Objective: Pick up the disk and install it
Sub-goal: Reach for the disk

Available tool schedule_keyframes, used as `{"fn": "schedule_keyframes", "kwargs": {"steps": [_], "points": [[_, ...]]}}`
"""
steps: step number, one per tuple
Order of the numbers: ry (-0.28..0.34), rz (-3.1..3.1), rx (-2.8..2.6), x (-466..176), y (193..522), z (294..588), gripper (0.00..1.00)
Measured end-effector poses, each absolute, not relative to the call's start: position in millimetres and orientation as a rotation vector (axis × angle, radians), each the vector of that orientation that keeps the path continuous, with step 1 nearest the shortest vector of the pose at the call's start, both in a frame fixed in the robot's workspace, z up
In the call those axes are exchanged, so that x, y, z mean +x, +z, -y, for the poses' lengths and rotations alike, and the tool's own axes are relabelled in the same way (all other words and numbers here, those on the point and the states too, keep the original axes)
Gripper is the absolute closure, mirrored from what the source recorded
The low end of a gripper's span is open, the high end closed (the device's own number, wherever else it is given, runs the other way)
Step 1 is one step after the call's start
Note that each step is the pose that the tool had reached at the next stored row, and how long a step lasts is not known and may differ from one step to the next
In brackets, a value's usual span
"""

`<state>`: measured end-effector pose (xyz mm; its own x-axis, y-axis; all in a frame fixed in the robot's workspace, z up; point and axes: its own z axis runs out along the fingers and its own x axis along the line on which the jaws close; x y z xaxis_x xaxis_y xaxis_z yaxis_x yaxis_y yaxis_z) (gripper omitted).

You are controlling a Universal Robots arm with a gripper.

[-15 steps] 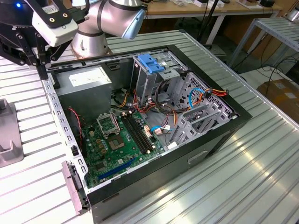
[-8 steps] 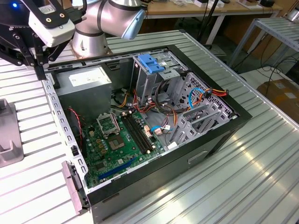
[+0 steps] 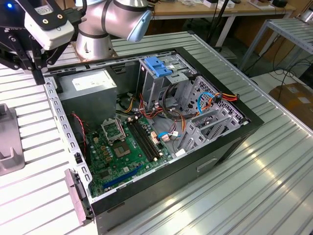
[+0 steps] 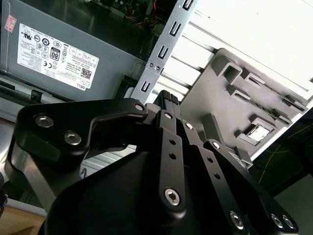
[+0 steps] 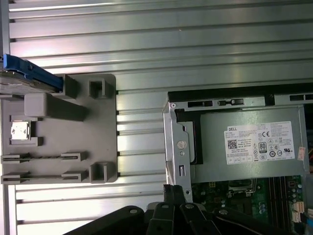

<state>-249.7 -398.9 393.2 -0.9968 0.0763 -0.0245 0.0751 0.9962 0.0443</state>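
Step in hand, as I read it: the approach to the pick. Nothing is grasped and nothing is installed yet.

- Exterior view's left: grey holder (image 3: 7, 142) sits on the slatted surface (image 3: 274, 186), just beside the open PC case (image 3: 230, 147).
- The disk (image 5: 24, 78) shows in the first wrist view. It lies at one corner of the holder (image 5: 100, 129), grey body with a blue side rail, partly cut off by the frame.
- Pincer (image 3: 39, 74) hangs over the case's rear wall, between the holder and the power-supply box (image 3: 95, 83). It is off the disk and not touching it.
- In both wrist views the pincer (image 5: 175, 191) (image 4: 167, 98) looks closed together on nothing.
- Further right inside the case: motherboard (image 3: 122, 152), then the drive cage with a blue caddy (image 3: 159, 66) on top, and a cable bundle (image 3: 215, 98) beside it.

What the pick calls for, my judgement:
- Pincer has to be apart before it comes down.
- It has to be centred over the disk and squared to the long sides, so the pads land on the blue rails or the metal edges and not on the holder's posts.
- Holder ribs sit close around the disk, so there is little room for skew.
- For the install, the cables near the cage look like the snag risk.
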Motion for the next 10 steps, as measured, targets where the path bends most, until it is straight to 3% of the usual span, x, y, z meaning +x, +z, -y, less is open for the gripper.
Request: {"fn": "schedule_keyframes", "kwargs": {"steps": [10], "points": [[0.068, -3.112, 0.118, -253.5, 393.2, 398.9, 0.9]]}}
